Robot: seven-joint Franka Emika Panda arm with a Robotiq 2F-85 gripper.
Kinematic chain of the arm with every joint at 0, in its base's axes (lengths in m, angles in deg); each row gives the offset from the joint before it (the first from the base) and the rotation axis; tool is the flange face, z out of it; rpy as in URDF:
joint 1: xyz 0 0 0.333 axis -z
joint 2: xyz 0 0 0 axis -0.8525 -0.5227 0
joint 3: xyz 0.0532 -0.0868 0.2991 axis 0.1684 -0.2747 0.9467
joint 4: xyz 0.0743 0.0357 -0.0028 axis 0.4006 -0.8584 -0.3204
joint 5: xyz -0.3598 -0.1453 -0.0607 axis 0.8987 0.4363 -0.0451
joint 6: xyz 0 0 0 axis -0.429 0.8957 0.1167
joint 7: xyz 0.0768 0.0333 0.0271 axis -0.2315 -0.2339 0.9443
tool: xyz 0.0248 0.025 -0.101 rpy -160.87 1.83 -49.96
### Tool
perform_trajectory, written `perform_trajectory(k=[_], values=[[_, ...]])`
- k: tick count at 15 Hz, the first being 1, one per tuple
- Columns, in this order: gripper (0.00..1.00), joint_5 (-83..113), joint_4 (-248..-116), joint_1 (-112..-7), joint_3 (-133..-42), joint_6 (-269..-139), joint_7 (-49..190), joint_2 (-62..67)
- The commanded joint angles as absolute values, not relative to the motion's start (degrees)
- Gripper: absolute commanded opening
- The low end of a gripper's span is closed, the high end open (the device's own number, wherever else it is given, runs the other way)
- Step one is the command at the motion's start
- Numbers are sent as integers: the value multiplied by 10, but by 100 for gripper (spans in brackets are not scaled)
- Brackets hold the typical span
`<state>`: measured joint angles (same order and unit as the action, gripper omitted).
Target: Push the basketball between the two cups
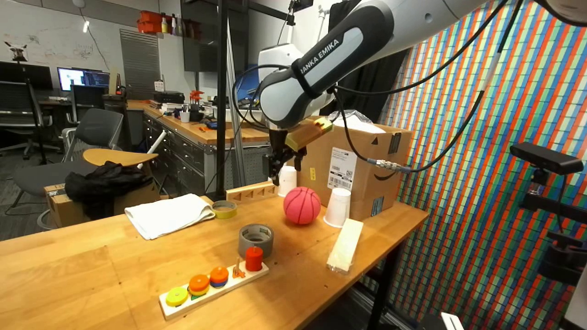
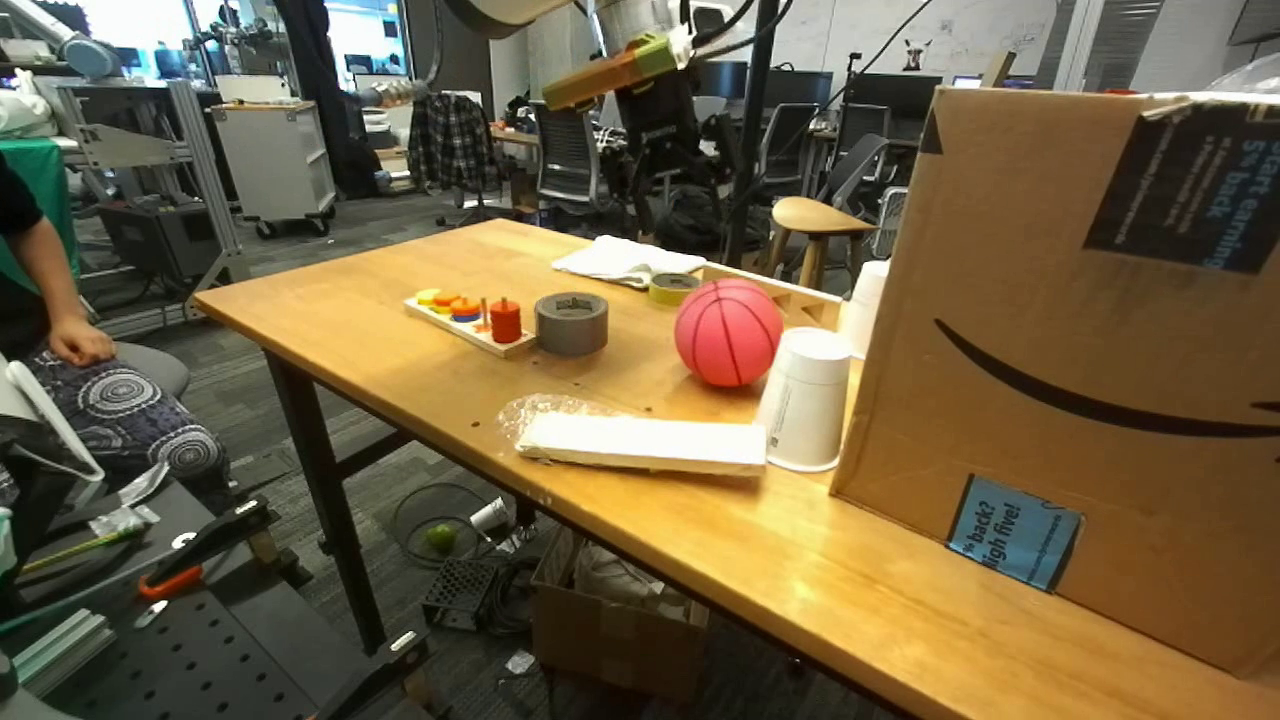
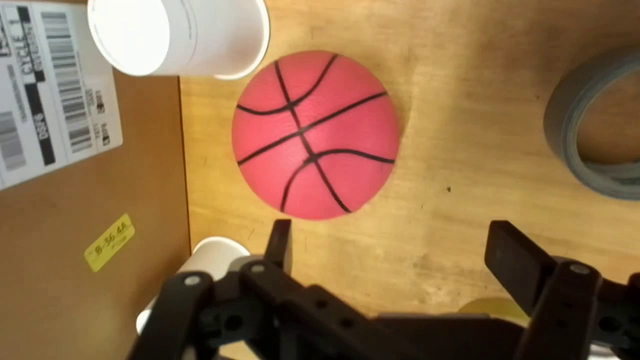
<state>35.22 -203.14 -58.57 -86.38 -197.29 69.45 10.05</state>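
Note:
The pink-red basketball point(image 1: 301, 206) rests on the table, its dark seams plain in the wrist view point(image 3: 316, 135). Two white paper cups stand upside down beside the cardboard box: a cup point(image 2: 805, 400) close to the ball and a farther cup point(image 1: 287, 179), partly hidden behind my gripper. In the wrist view the ball sits a little off the line of the upper cup point(image 3: 215, 35) and the lower cup point(image 3: 215, 255), on the side away from the box. My gripper point(image 3: 390, 240) is open and empty above the table, apart from the ball; its left finger point(image 3: 278, 245) appears just below the ball's edge.
The large cardboard box point(image 2: 1060, 330) backs the cups. A grey tape roll point(image 1: 256, 240), a stacking toy point(image 1: 213, 288), a yellow tape roll point(image 1: 224, 210), a white cloth point(image 1: 169, 214) and a wooden rail point(image 1: 251, 192) share the table. A wrapped white bar point(image 2: 640, 443) lies near one edge.

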Motion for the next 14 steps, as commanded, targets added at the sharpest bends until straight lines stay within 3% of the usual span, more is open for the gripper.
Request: perform_trajectory(k=[1, 14], values=[[100, 348, -2038, -584, -862, -2028, 708, 101], [100, 282, -2209, -607, -828, -2060, 699, 162]])
